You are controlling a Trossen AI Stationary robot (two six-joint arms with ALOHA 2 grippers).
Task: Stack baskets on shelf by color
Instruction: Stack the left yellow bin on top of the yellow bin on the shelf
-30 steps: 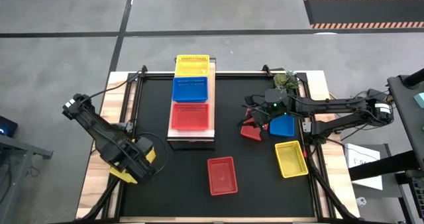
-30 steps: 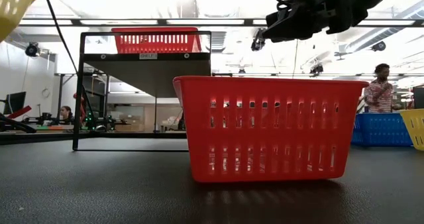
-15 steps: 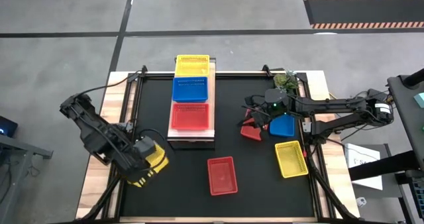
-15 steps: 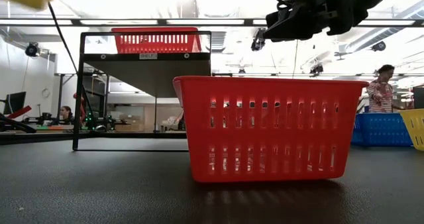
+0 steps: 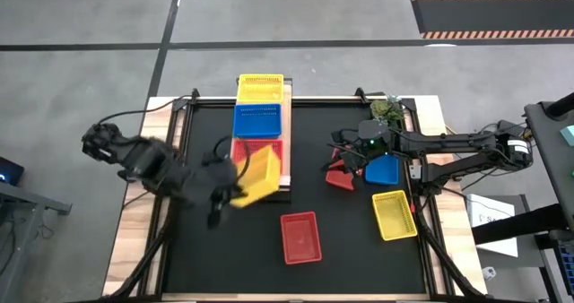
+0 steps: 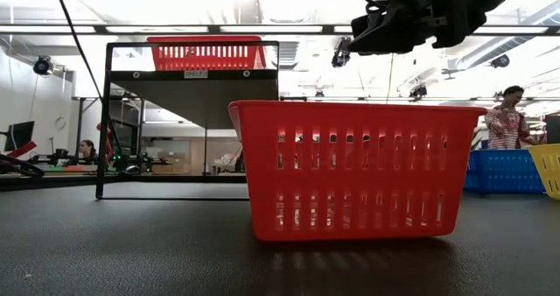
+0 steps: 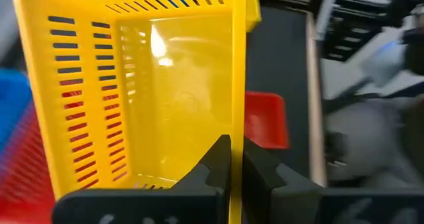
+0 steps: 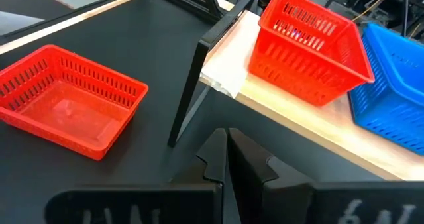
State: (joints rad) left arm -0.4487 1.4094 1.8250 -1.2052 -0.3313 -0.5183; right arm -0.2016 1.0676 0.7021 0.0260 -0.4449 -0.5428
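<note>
The black table [image 5: 359,249] carries everything; the shelf [image 5: 289,173], a long narrow plank unit, stands left of the table's middle with its long axis running from the near side toward the far edge; I place the rest by it.

On the shelf sit three baskets in a row: a yellow basket [image 5: 259,88] at the far end, a blue basket [image 5: 257,120] in the middle, a red basket [image 5: 256,151] at the near end. Just beyond the shelf's near end a second red basket [image 5: 300,237] lies on the table; well to the right of the shelf lie a blue basket on the table [image 5: 383,170], a small red one [image 5: 338,178] beside it, and a yellow one on the table [image 5: 394,214].

The left gripper [image 7: 230,177] is pressed together on one wall of a carried yellow basket [image 5: 261,176], which hangs tilted over the shelf's near end, above the red one.

What matters for the coming move, I judge: the yellow spot is at the far end, so the carried basket must travel along the shelf's long axis, past red and blue; the left arm is the nearer.

The right gripper [image 8: 227,159] hovers right of the shelf, pressed together, empty.
</note>
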